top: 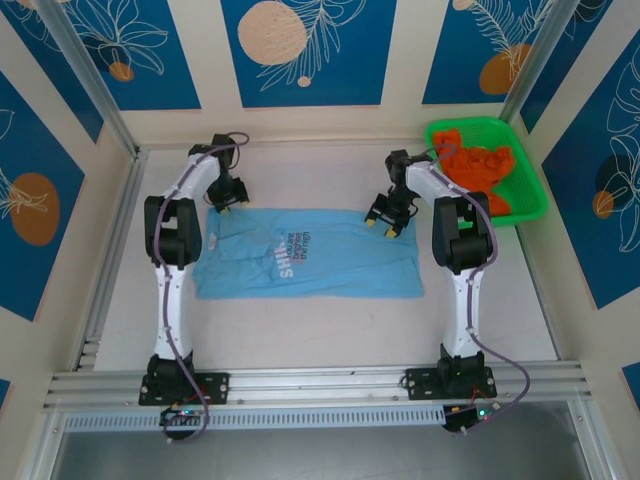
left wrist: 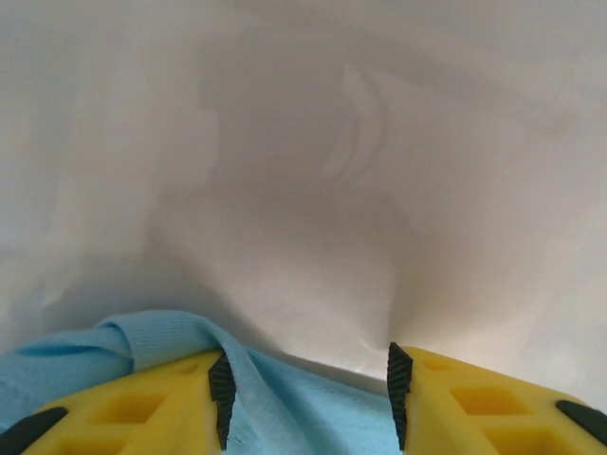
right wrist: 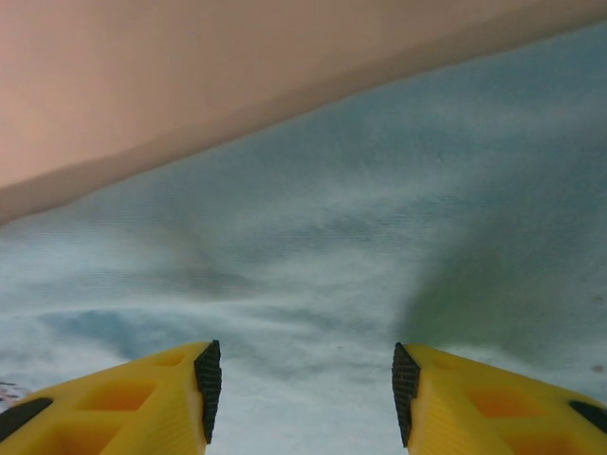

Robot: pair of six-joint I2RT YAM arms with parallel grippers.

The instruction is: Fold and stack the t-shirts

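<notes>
I find the task at an early stage. The light blue t-shirt lies spread flat on the table between the two arms. It makes a rough rectangle, and I cannot tell whether its sleeves are already tucked under. The orange t-shirt sits crumpled in the green basket at the far right, unfolded; nothing is stacked. The left gripper is at the blue shirt's far left corner. In its wrist view the fingers stand apart with a ridge of cloth lying between them, not clamped. The right gripper is at the far right corner, jaws parted just over flat cloth, holding nothing. The white lettering runs sideways and seems to begin "SHI"; the small dark text is unreadable.
</notes>
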